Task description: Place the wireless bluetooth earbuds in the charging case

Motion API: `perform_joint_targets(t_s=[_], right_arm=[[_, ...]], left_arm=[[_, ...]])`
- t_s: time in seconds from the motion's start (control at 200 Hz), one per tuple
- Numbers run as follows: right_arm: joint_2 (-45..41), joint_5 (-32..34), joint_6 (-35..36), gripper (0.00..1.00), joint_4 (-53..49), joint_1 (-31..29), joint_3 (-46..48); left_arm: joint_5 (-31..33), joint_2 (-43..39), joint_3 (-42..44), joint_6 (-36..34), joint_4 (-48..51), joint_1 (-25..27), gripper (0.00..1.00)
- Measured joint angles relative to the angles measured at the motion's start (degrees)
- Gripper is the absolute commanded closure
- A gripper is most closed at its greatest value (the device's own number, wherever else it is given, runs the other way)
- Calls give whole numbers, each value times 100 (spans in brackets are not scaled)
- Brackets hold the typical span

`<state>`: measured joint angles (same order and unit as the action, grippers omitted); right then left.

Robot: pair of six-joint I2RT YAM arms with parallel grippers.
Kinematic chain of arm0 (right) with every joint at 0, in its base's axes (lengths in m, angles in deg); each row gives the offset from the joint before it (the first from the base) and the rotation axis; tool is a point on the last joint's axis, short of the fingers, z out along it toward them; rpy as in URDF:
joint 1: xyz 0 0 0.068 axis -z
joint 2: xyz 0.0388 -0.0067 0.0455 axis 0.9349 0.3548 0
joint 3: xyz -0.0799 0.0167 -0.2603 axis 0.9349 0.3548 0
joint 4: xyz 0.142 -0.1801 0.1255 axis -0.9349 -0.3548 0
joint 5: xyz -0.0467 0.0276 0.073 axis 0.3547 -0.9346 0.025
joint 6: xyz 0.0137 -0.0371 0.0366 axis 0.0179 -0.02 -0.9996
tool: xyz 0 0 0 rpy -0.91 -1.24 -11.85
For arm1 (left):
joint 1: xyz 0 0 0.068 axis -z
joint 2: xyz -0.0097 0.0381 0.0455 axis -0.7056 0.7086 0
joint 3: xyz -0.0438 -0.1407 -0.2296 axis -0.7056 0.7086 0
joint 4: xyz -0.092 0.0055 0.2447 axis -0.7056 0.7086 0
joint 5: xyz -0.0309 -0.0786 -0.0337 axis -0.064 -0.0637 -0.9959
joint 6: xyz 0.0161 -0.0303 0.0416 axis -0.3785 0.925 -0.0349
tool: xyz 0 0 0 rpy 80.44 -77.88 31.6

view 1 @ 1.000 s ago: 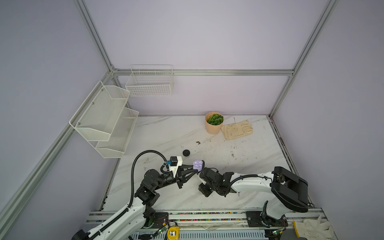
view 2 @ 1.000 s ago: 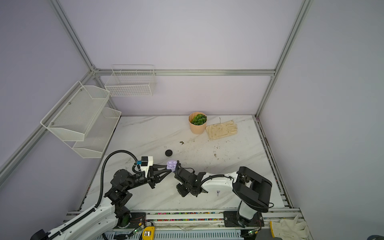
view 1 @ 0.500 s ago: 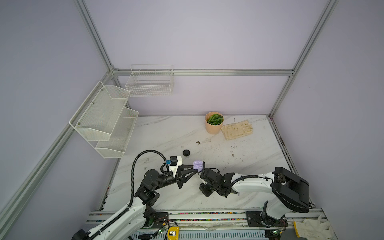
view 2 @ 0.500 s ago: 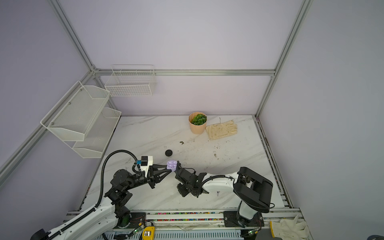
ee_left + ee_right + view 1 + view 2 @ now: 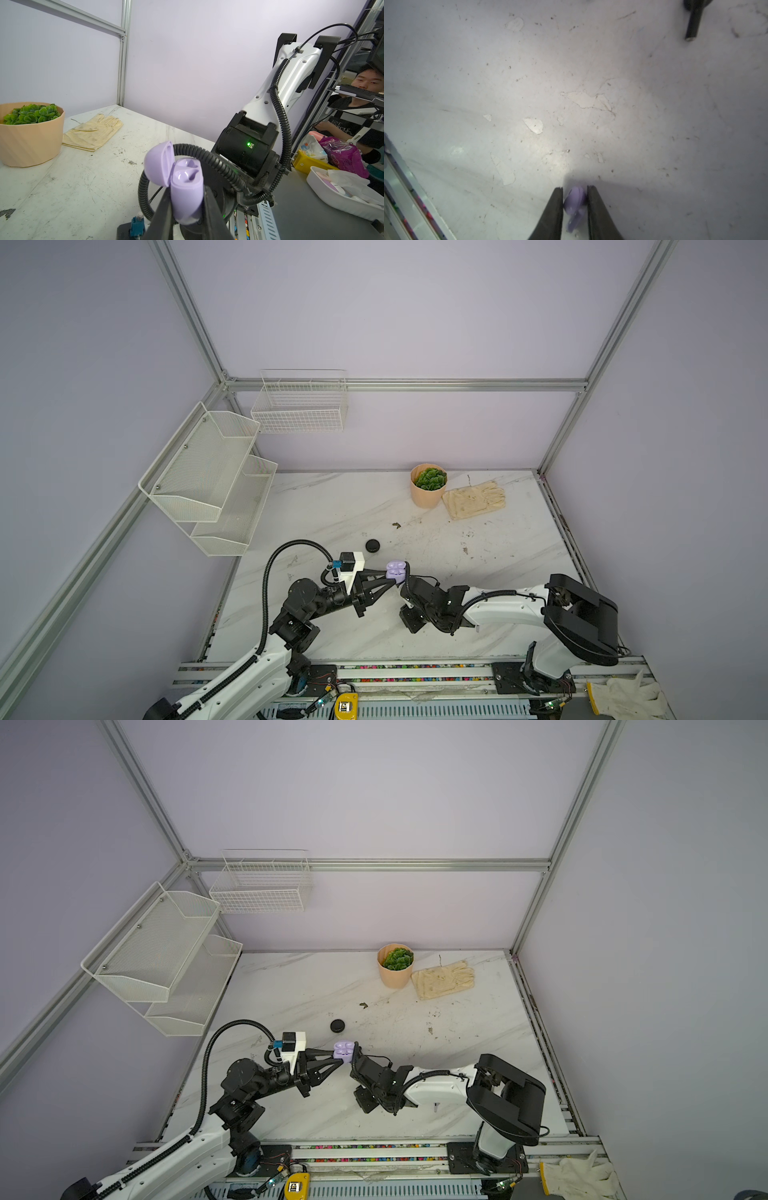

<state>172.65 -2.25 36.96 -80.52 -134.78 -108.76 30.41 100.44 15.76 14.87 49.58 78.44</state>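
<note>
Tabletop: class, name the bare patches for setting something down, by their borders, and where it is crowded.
Bare: back left, between the wall shelves and the plant pot; right of centre, between the glove and the right arm. Crowded: front middle, where the left tool holds the lilac case beside the right tool closing on a lilac earbud, black case behind.

The left tool (image 5: 390,577) clamps an open lilac charging case (image 5: 395,570) over the desk (image 5: 498,564); a black puck (image 5: 372,546) lies at its eleven o'clock.
</note>
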Motion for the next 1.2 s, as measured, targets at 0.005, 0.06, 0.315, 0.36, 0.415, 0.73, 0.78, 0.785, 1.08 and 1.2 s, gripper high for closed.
perform_joint_targets(t_s=[0.005, 0.06, 0.315, 0.36, 0.415, 0.73, 0.78, 0.785, 1.08, 1.2], right_arm=[[0, 0, -4, 76, -2, 0, 0], [0, 48, -66, 76, -13, -2, -2], [0, 273, -313, 76, -144, -2, -39], [0, 334, -365, 76, -203, -2, -57], [0, 409, -437, 76, -262, -2, -81], [-275, 990, -927, 78, -719, 15, -98], [-337, 1075, -990, 79, -782, 63, -98], [-341, 1082, -992, 79, -787, 68, -98], [-431, 1569, -1102, 86, -1320, 573, -345], [-562, 1797, -1032, 86, -1545, 772, -662]], left_arm=[[0, 0, 0, 0, 0, 0, 100], [0, 0, 0, 2, 2, 0, 100], [9, 0, 0, 4, 26, 0, 100], [15, 0, 0, 7, 33, 0, 100], [26, 0, 0, 9, 35, 0, 100], [179, -81, 0, 11, 39, 2, 100], [243, -96, 0, 11, 33, 15, 100], [247, -98, 0, 11, 33, 17, 100], [603, 181, 0, 101, -210, 28, 100], [699, 448, 0, 90, -402, 28, 100]])
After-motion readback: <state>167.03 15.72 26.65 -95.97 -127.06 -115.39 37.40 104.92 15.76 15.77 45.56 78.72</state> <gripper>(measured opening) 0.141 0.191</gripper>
